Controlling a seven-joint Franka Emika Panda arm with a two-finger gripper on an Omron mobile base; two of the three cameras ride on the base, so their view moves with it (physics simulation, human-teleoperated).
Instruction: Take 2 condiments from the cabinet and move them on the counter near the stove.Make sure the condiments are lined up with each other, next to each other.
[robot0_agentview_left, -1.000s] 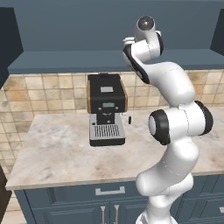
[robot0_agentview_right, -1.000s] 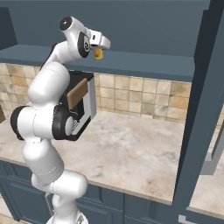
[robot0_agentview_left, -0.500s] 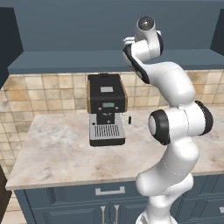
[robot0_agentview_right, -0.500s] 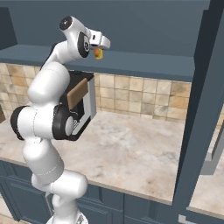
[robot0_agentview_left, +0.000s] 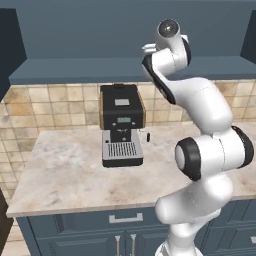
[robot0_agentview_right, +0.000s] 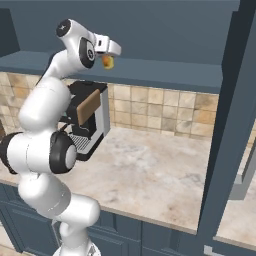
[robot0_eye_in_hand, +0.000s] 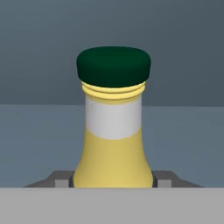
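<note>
- The arm has shifted slightly since a second ago: it is still raised at the cabinet (robot0_agentview_right: 165, 75) shelf, and the bottle (robot0_eye_in_hand: 113, 131) has moved slightly with it.
- At the front edge of the cabinet shelf, the gripper (robot0_agentview_right: 108, 55) is closed around the small yellow-orange bottle, seen there as an orange spot just below the hand.
- From the hand camera, the bottle stands upright between the two grey fingertips (robot0_eye_in_hand: 61, 178), which press its lower body on either side.
- Its dark green cap is on top, with a ribbed yellow neck and a white band under it, then the widening yellow body.
- Behind the bottle lie the flat blue shelf and the cabinet's dark blue back wall.
- Below the cabinet, the black coffee machine (robot0_agentview_left: 121, 130) stands on the beige marbled counter (robot0_agentview_left: 65, 175), against the tan tiled wall (robot0_agentview_left: 55, 105).
- Under the counter, blue drawer fronts carry silver handles (robot0_agentview_left: 125, 217).
- To the right of the cabinet shelf, in the right base view, a tall blue door panel (robot0_agentview_right: 230, 110) stands edge-on.
</note>
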